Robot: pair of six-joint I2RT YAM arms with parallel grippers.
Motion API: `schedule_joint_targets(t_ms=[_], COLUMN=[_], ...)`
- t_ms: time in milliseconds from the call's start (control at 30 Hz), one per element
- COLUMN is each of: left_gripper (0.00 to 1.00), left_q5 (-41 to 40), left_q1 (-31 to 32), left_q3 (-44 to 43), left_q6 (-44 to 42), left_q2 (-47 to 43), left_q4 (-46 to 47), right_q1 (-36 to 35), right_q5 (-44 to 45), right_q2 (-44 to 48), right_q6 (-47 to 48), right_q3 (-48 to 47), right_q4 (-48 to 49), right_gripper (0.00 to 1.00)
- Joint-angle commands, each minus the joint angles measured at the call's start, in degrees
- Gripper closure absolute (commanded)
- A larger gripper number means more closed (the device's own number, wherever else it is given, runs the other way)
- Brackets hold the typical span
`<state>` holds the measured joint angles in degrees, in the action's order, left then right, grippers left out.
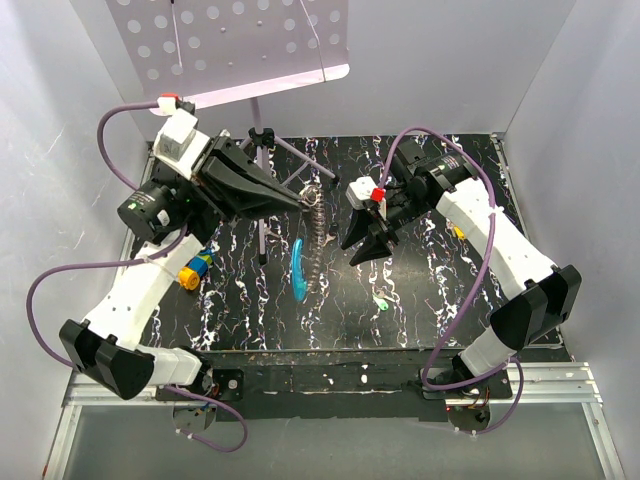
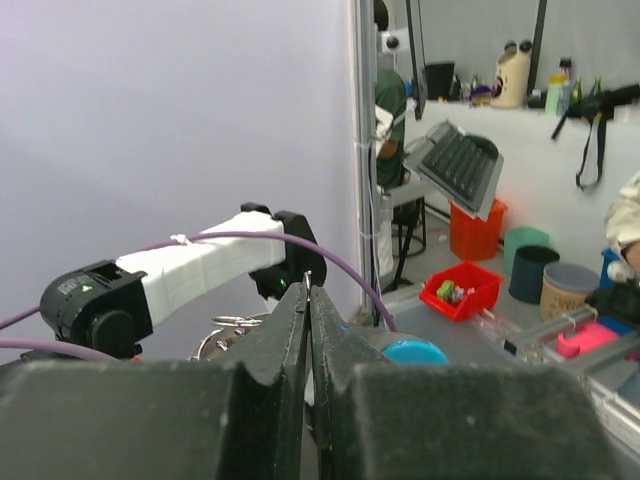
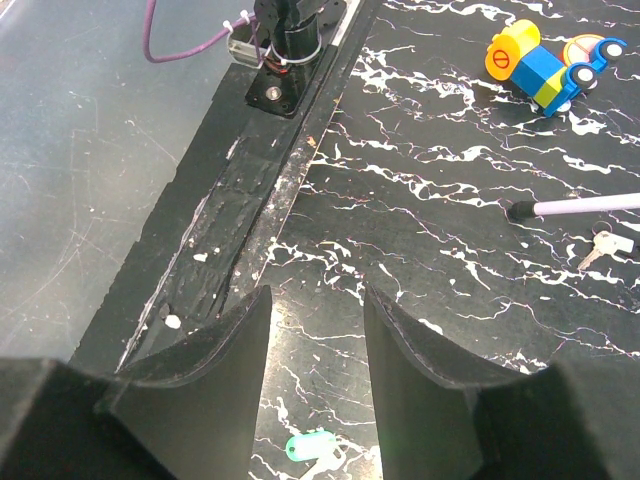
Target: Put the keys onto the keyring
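My left gripper (image 1: pixel 303 203) is shut on the keyring (image 1: pixel 312 194), a thin silvery loop held above the table. A chain and a light-blue strip (image 1: pixel 298 268) hang down from it. In the left wrist view only a sliver of metal shows between the closed fingertips (image 2: pixel 308 285). A tiny green-headed key (image 1: pixel 383 303) lies flat on the black marbled table. My right gripper (image 1: pixel 360 250) hovers open above and behind it, holding nothing. In the right wrist view the green key (image 3: pixel 310 447) lies low between the spread fingers (image 3: pixel 318 295). A small silvery key (image 3: pixel 600 245) lies further off.
A purple tripod stand (image 1: pixel 262 200) with a perforated plate (image 1: pixel 255 40) rises at the back centre; one leg tip (image 3: pixel 580 207) reaches near the silvery key. A blue-and-yellow toy car (image 1: pixel 195 268) sits at the left. White walls enclose the table (image 1: pixel 420 300).
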<state>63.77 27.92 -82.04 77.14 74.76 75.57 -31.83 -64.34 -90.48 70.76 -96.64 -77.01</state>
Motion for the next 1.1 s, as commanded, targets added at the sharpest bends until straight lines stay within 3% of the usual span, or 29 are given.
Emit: schedule_joint_targets(t_ms=[0, 167, 333, 467, 633, 700, 1067], left_gripper=[1.00, 1.00, 1.00, 1.00, 1.00, 1.00, 1.00], left_q5=[9.42, 15.68, 17.97, 18.15, 19.02, 19.81, 20.87], left_q1=[0.73, 0.03, 0.29, 0.56, 0.91, 0.91, 0.91], left_q3=[-2.60, -1.90, 4.86, 10.84, 11.20, 10.76, 12.08], left_q6=[-1.64, -8.31, -23.23, -44.92, -71.57, -74.24, -72.04], left_q2=[0.12, 0.12, -2.85, -8.74, -14.11, -14.55, -14.99], left_q4=[11.97, 8.73, 4.61, -13.20, -40.19, -44.01, -40.15], right_q1=[0.37, 0.28, 0.28, 0.37, 0.37, 0.28, 0.28], right_q5=[-1.67, -1.93, -1.41, -0.09, 1.67, 2.20, 2.99], right_q2=[1.71, 1.09, 0.30, -0.75, -2.16, -2.68, -4.00], right_q6=[0.96, 0.78, -0.88, -2.64, -4.75, -5.72, -6.51], right_q3=[0.14, 0.22, 0.49, 0.23, 0.40, 0.66, 0.40], right_q4=[-14.04, -14.13, -13.16, -12.11, -10.97, -10.35, -9.82], right_gripper=[0.50, 0.50, 0.50, 0.50, 0.50, 0.50, 0.50])
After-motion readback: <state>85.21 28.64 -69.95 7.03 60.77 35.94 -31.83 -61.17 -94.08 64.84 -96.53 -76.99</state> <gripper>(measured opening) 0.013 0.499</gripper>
